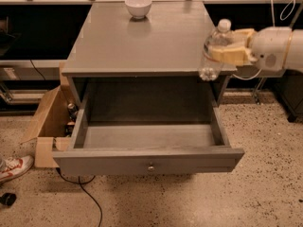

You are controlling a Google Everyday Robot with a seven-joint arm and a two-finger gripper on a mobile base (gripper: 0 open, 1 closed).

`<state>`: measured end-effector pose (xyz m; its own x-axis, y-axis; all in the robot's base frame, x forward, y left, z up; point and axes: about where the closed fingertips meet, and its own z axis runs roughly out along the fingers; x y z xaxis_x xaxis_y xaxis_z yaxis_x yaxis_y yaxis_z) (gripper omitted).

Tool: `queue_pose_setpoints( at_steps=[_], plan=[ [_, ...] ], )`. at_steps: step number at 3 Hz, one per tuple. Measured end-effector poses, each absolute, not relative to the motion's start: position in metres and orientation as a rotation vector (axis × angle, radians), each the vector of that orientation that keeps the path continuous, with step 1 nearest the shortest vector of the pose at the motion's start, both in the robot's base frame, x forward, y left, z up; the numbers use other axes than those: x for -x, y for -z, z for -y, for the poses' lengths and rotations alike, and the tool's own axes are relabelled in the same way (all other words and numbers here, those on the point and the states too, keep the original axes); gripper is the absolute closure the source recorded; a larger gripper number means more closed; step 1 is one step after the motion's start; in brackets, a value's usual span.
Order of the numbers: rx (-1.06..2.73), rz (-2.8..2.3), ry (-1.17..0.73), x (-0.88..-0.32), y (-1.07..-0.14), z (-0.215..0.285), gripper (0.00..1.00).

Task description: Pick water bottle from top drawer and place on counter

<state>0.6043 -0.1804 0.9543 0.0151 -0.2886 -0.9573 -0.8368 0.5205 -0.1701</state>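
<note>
The water bottle (214, 51) is clear with a white cap and hangs upright at the counter's right front corner, its base just below the counter edge. My gripper (226, 49) comes in from the right and is shut on the bottle, its pale yellow fingers (232, 55) clasping the bottle's body. The counter (142, 39) is a flat grey top. The top drawer (149, 141) stands pulled open below it, with nothing visible inside and a small round knob (151, 168) on its front panel.
A white bowl (138, 6) sits at the back of the counter. An open cardboard box (47, 122) stands on the speckled floor left of the cabinet. A shoe (14, 167) and a black cable (87, 193) lie at the lower left. A rail runs behind.
</note>
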Motion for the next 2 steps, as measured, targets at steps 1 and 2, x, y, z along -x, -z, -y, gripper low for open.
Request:
queue_pose_setpoints(
  at_steps=[1,2],
  plan=[
    [1.025,-1.473,-0.585,-0.6372,-1.0295,0.1506,1.00],
    [1.025,-1.473,-0.585,-0.6374,-1.0295,0.1505,1.00]
  ],
)
